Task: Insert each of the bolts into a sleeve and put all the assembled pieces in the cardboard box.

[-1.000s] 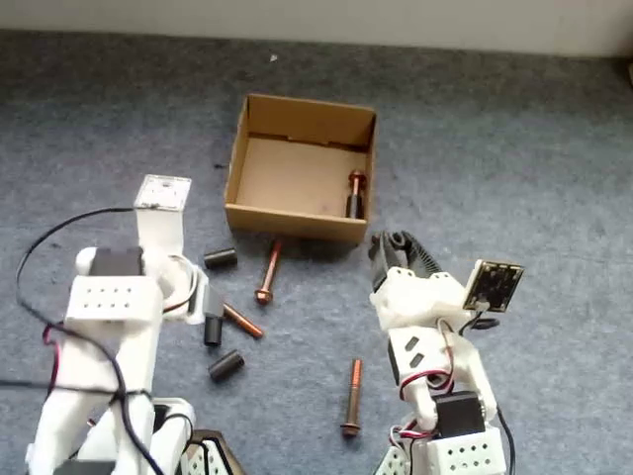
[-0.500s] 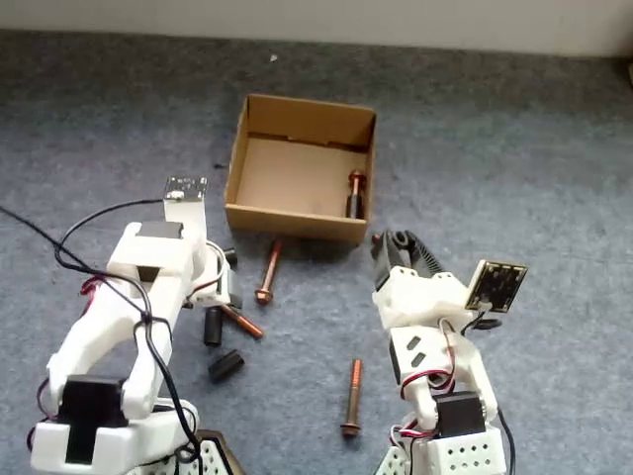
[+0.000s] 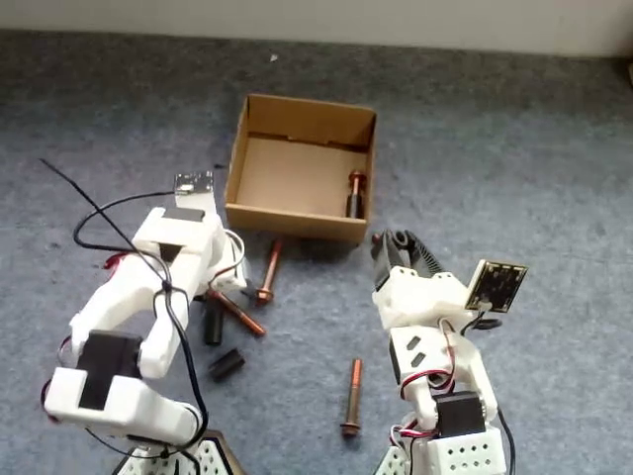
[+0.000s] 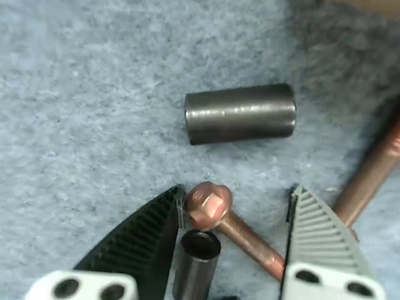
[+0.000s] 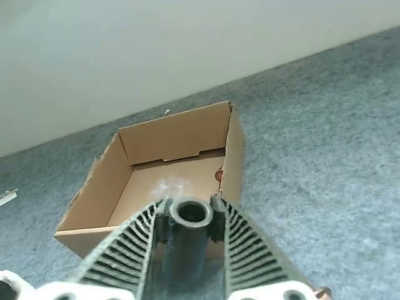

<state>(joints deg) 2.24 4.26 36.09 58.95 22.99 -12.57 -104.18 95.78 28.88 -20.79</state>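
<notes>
1. The bolt that matters now lies flat on the grey surface. In the high view it is left of the middle of the frame, below the front wall of the cardboard box.
2. The left claw is wide open and holds nothing, and the head of this bolt sits between its two fingers. One second ago its arm stood further back, at the lower left of the high view. It has since swung forward and down over the bolt.
3. A near sleeve lies just beside the bolt head, close to one finger, and a far sleeve lies a little beyond. Neither has moved.
4. The right claw is closed on a held sleeve, whose open end points up. This arm, right of the middle in the high view, has kept its place.
5. One assembled piece is already in the box, at its right wall. A second bolt lies just below the box, and a third bolt lies at the lower middle.
6. I judge that the left arm is ready to grasp the bolt and bring it to the held sleeve, but the insertion is not yet begun. The near sleeve may be caught by the closing finger.
</notes>
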